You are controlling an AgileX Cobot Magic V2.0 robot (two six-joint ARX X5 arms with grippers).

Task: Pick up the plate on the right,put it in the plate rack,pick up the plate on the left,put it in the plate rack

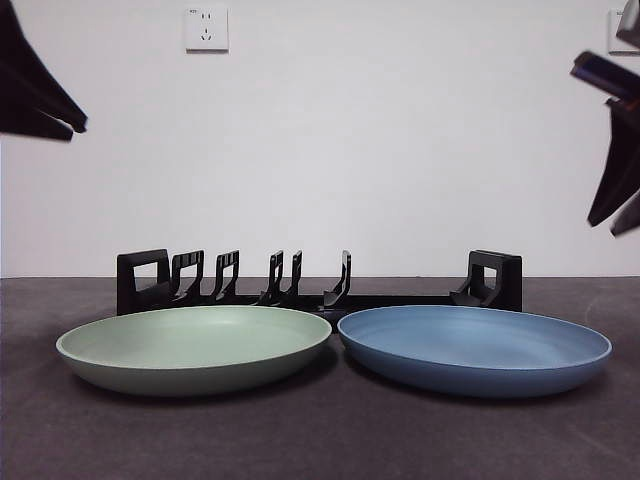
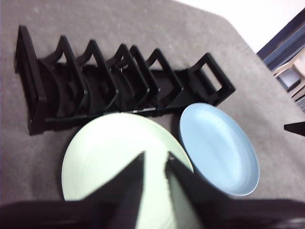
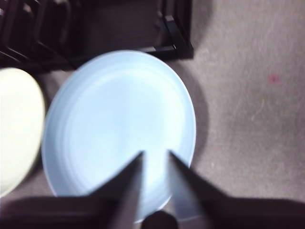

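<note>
Plates, two, shallow round plastic: blue plate [image 1: 475, 345] right, green plate [image 1: 195, 343] left, flat on grey table [image 1: 320, 440], just before long black slotted plate rack [image 1: 320, 280]. Likely light, stiff, slick; grip at raised rim. Right gripper [image 3: 155, 157] above blue, left gripper [image 2: 155, 160] above green; both narrowly parted, empty.

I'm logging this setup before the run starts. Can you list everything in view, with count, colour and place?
Green plate: one, pale green, flat on the table, left in the front view, before the rack.
Blue plate: one, blue, flat on the table, right, beside the green one.
Plate rack: one, black, behind both plates, no plate in it.
Table: one, dark grey.
Wall sockets: two, white, on the wall.
Left gripper: one, black, above the green plate, jaws slightly apart.
Right gripper: one, black, above the blue plate, jaws slightly apart.
</note>
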